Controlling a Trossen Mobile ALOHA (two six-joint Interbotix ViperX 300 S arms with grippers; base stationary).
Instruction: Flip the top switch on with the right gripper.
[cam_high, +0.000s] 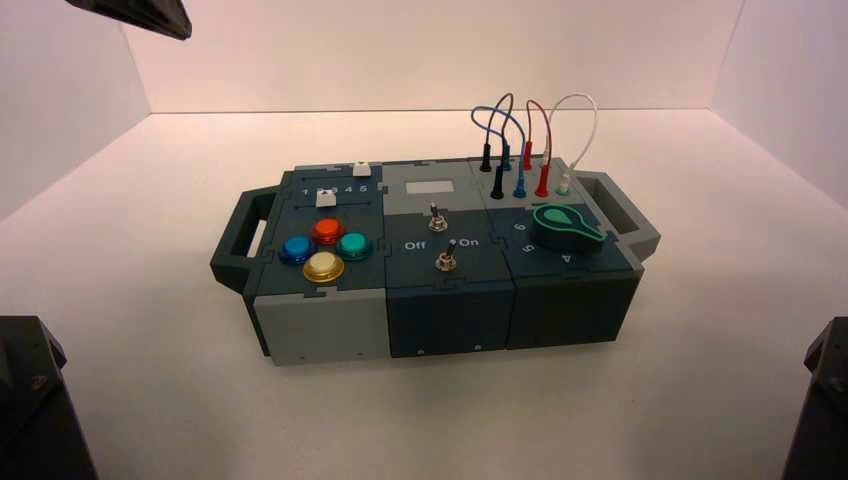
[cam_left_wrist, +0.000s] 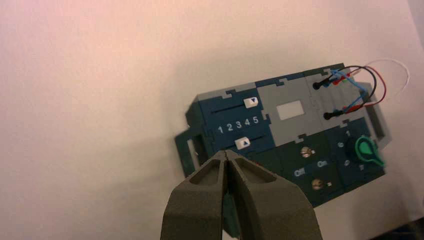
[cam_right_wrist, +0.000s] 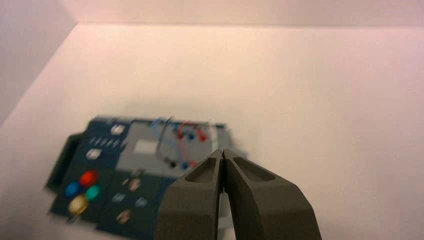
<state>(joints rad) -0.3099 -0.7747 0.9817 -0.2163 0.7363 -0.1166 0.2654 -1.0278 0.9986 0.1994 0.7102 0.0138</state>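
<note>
The top switch stands on the box's dark middle panel, the farther of two toggles, just beyond the Off/On lettering; it looks stiff, small and slick, so a sideways nudge on its lever tip should suit better than a pinch; the right gripper hovers well apart with fingertips pressed together; the left gripper likewise, idle.

High view faces box front; both wrist views overlook it, right perhaps farther.
</note>
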